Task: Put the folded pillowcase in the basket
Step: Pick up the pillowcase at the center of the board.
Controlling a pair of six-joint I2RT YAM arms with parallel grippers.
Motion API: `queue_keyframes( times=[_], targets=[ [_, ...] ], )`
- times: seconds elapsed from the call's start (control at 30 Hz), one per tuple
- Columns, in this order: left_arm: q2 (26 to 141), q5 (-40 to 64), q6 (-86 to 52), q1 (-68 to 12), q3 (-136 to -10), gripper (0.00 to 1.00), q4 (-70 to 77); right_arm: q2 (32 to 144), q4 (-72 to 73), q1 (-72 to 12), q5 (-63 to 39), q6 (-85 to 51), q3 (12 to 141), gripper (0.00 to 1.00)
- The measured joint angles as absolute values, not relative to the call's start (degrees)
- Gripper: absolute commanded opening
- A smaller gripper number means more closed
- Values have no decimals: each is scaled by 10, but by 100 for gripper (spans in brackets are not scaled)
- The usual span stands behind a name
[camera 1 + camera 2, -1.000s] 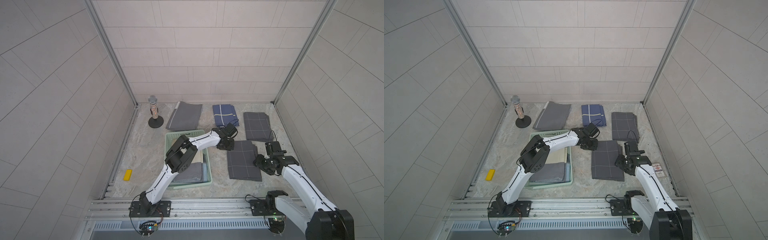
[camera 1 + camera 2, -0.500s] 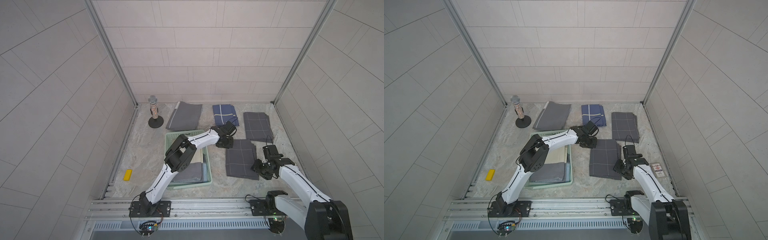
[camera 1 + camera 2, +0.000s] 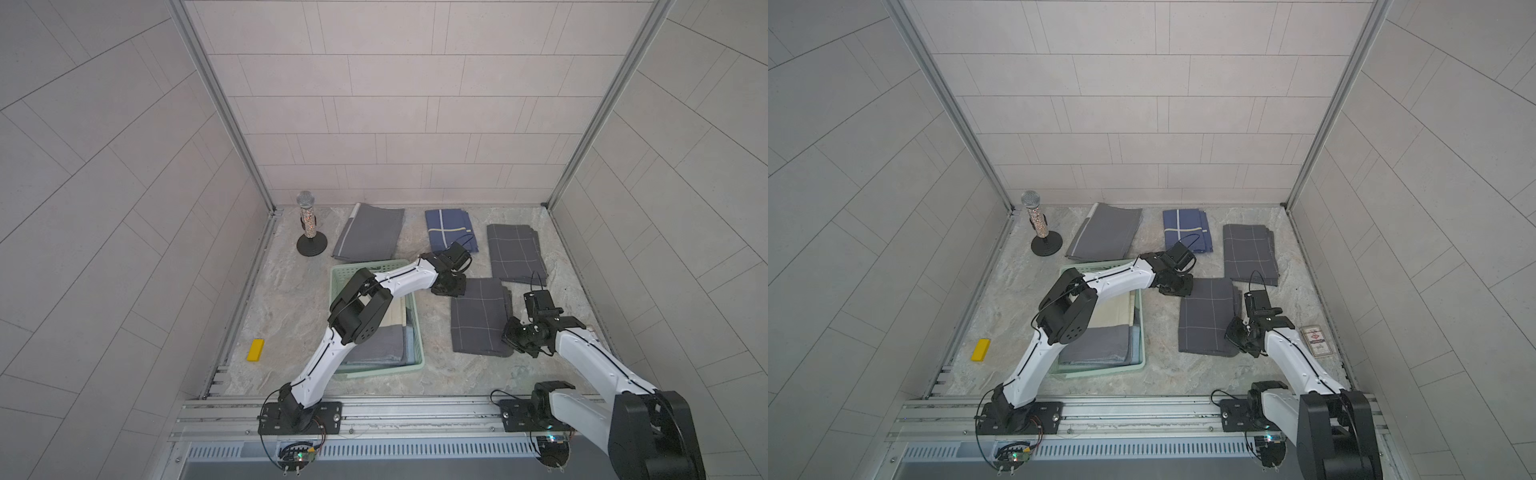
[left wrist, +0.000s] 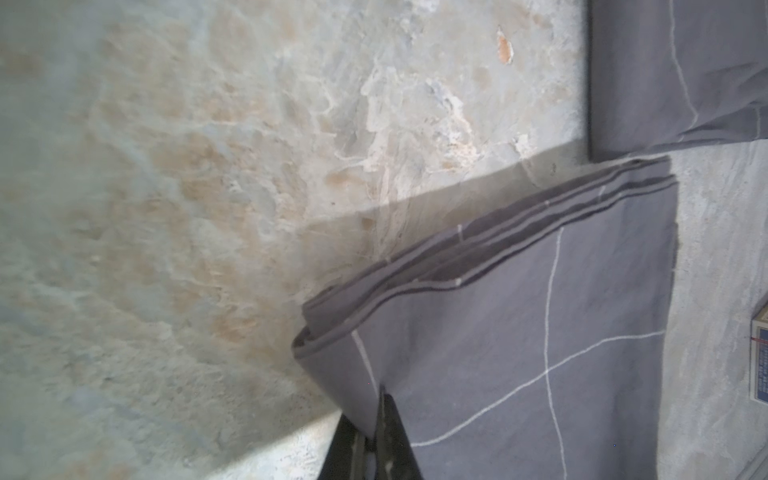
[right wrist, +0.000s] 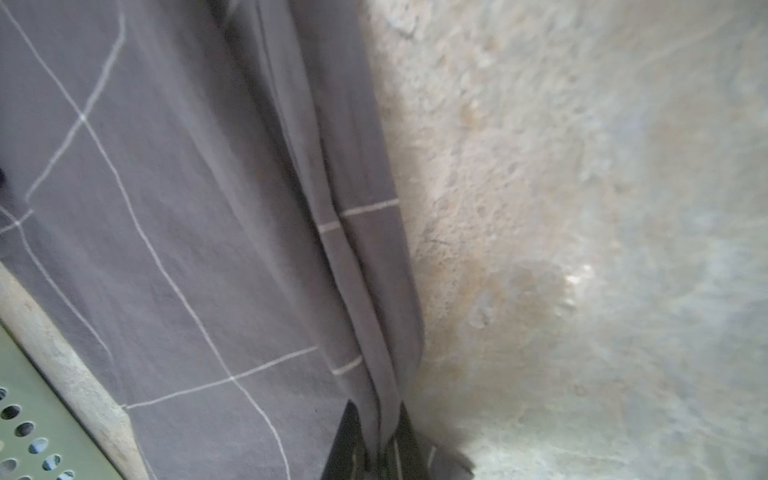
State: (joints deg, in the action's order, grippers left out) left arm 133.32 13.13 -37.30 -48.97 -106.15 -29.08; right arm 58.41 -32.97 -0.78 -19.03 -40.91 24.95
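Table [image 3: 291, 316]: marbled stone-look top, beige and grey, walls on three sides.

Back row, left to right: microphone [image 3: 309, 232] upright on a round black base; plain grey folded cloth [image 3: 370, 232]; blue folded cloth [image 3: 446, 226] with pale stripes; grey checked cloth [image 3: 515, 253] nearest the right wall.

Middle: green basket [image 3: 382, 371], left of centre, long side running front to back. Right of it and apart from it is the pillowcase [image 3: 478, 320], folded, grey with thin white checks. Its far corner lies very near the grey checked cloth; contact unclear.

Yellow block [image 3: 255, 350] is near the left edge, well apart from the basket. Small printed card [image 3: 1317, 340] lies by the right wall.
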Motion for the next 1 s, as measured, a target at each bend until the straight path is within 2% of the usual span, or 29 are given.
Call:
queue_keyframes(
  times=[0.2,0.57,0.7,0.83,1.0],
  targets=[
    [1273,140,-370,-496,-1033,0,-291,526,-378,-79,-176,-423,306,0],
    [1053,108,-343,-499,-958,0,-301,503,-406,-279,-102,-496,447,0],
    [961,82,-338,-470,-870,0,-303,544,-393,-380,-68,-523,496,0],
    [872,77,-341,-394,-778,0,-312,628,-348,-484,-41,-544,548,0],
    [808,74,-337,-312,-725,0,-344,735,-279,-547,-34,-557,592,0]
  ],
)
